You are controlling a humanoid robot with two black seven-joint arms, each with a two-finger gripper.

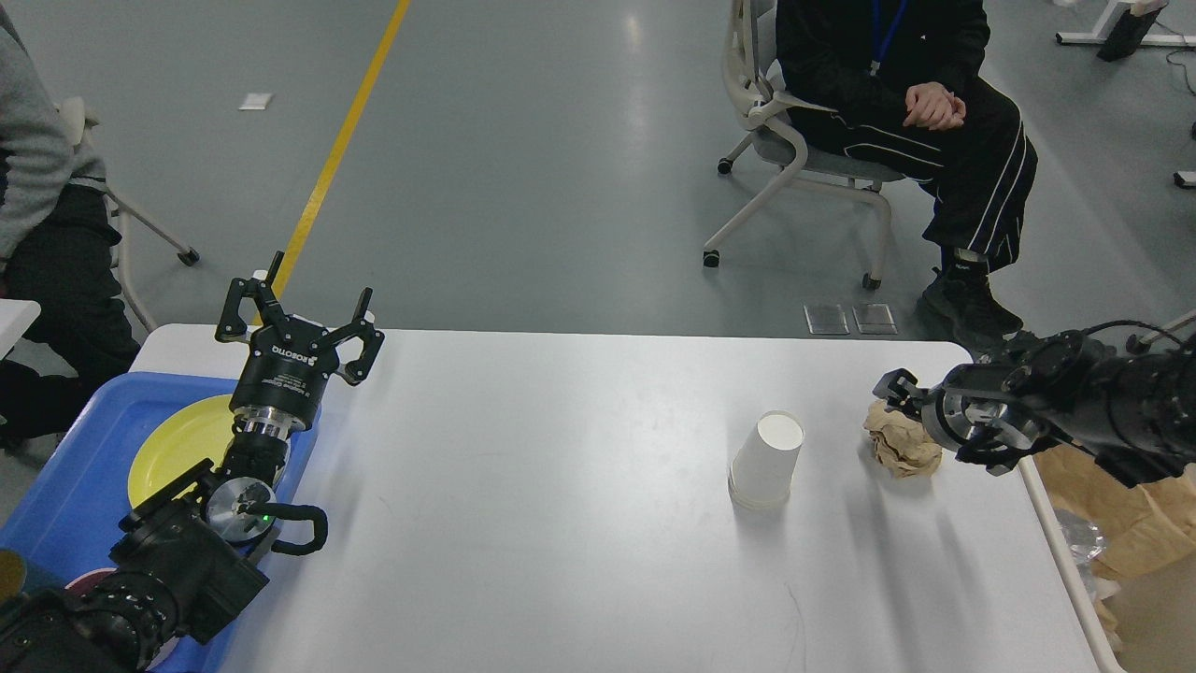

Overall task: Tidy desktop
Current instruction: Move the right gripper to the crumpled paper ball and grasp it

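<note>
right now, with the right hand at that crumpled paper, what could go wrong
1. The right hand is at the crumpled brown paper, which sits near the right edge of the desktop. A loose grip could drop it or nudge it off the edge.
2. The upside-down white paper cup stands just left of the paper. A sideways sweep of that arm could tip it.
3. The open left hand hangs over the blue tray with its yellow plate. Lowering it carelessly might strike them.

The white, glossy desktop (pixel 561 523) lies flat, with rounded corners.
</note>
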